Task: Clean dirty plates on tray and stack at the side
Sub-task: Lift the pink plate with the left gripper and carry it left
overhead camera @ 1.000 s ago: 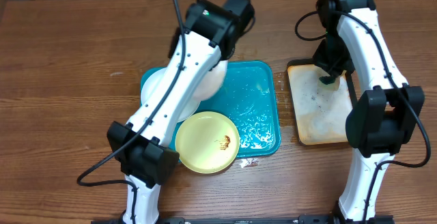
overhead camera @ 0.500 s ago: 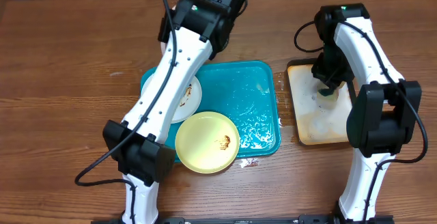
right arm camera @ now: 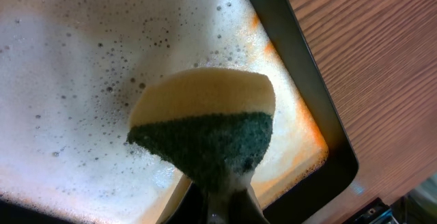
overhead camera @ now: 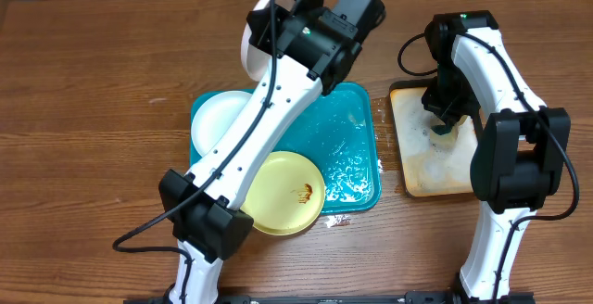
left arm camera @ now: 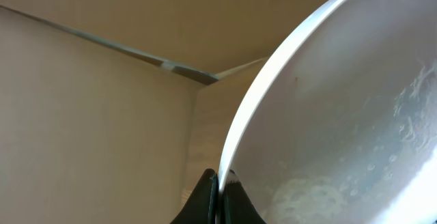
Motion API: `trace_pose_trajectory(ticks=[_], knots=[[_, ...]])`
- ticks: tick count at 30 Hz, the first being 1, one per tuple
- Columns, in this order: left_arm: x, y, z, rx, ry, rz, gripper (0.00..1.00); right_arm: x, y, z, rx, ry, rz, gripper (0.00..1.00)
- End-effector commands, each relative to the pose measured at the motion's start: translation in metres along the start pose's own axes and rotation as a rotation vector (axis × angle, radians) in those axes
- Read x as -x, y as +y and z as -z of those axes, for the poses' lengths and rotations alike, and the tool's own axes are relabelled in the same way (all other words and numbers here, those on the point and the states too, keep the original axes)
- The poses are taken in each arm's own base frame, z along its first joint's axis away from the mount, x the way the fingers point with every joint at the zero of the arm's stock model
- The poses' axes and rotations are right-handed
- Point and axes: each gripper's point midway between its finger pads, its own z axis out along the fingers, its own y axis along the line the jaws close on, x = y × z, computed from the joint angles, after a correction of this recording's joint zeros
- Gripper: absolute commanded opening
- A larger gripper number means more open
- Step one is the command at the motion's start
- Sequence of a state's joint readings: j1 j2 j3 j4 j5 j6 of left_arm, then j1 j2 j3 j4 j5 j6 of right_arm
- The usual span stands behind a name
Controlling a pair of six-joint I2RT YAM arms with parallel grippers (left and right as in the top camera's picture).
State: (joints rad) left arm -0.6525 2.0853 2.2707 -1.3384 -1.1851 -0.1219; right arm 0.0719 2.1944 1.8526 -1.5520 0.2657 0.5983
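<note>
Over the desk [overhead camera: 93, 109] our left pincer [left arm camera: 218, 183] clenches a raised plate [left arm camera: 341, 115]; lower, in front of it, the teal tray [overhead camera: 347, 128] holds a white plate [overhead camera: 215, 119] and a yellow-green plate [overhead camera: 283, 193]; our right pincer [right arm camera: 218, 203] grasps a sponge [right arm camera: 205, 115] above a foamy tan tray [overhead camera: 445, 170]

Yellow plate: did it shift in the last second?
No. In the overhead view the yellow plate lies where it was, overhanging the near left corner of the teal tray, with its brown smear turned the same way.

white plate [left arm camera: 341, 115]: tilted; soapy film on its face | fingers [left arm camera: 198, 207]: closed on its rim | behind: beige walls [left arm camera: 89, 121]
</note>
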Motion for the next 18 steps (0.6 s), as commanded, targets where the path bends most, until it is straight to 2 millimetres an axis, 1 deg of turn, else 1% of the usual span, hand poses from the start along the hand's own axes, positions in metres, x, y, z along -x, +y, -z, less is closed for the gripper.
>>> trace_pose_trajectory(ticks=[1,12,15,18], knots=[[0.006,0.016,0.008,0.070,-0.027,0.004,0.04,0.002,-0.006,0.014,0.026,-0.034,-0.012,0.04],[0.007,0.015,0.009,0.064,-0.030,0.012,0.04,0.005,-0.014,0.011,0.034,-0.013,-0.040,0.04],[0.006,0.008,0.013,0.037,-0.033,-0.001,0.04,0.006,-0.015,0.010,0.037,-0.009,-0.045,0.04],[0.001,-0.001,0.024,0.004,-0.032,-0.023,0.04,0.006,-0.016,0.010,0.037,-0.007,-0.047,0.04]])
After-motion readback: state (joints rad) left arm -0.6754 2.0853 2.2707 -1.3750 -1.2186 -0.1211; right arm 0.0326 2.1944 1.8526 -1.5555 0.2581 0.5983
